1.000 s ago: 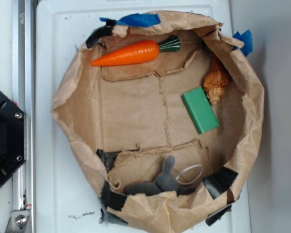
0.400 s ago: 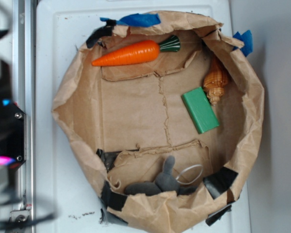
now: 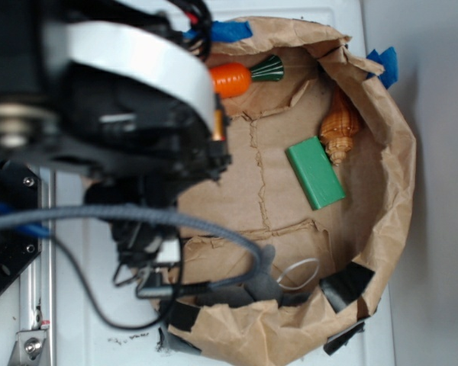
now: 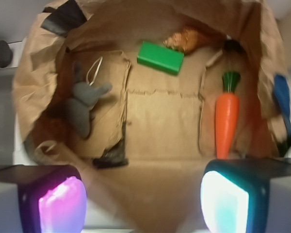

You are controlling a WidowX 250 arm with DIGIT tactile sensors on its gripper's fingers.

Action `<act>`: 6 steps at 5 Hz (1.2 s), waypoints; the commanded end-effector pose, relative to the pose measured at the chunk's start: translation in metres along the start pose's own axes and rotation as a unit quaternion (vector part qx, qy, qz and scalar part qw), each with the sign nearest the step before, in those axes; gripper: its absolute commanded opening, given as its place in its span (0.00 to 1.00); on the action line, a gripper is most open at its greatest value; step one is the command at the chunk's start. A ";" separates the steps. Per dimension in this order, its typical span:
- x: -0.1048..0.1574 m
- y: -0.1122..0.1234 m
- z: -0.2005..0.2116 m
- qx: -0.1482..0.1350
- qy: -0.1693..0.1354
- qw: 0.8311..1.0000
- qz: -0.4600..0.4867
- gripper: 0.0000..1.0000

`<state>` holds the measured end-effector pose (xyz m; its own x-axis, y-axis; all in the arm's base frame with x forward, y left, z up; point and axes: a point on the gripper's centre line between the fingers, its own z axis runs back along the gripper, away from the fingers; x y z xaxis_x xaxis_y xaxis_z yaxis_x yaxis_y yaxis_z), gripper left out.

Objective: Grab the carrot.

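The carrot (image 3: pixel 233 78) is glossy orange with a dark green striped top. It lies along the back wall of the brown paper basin (image 3: pixel 393 191). My arm (image 3: pixel 130 114) is above the basin's left side and hides the carrot's pointed end. In the wrist view the carrot (image 4: pixel 226 121) lies lengthwise at the right, green top away from me, with its tip just beyond my right finger (image 4: pixel 225 204). My gripper (image 4: pixel 143 206) is open and empty, above the basin's near wall. The jaws stand wide apart.
A green block (image 3: pixel 314 173) and a ridged tan seashell (image 3: pixel 340 130) lie at the right of the basin. A grey plush rabbit (image 4: pixel 82 104) with a white loop lies at the front. The basin's crumpled paper walls carry black tape and blue tape (image 3: pixel 229 30).
My arm has swung in from the left and now covers the basin's left half and the carrot's tip. The objects have not moved.
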<state>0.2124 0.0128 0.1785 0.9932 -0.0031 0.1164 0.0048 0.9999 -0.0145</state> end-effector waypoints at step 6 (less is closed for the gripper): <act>0.040 0.082 -0.097 0.001 -0.042 0.999 0.012 1.00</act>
<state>0.2570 0.0825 0.0725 0.9878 0.0002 0.1555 0.0068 0.9990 -0.0445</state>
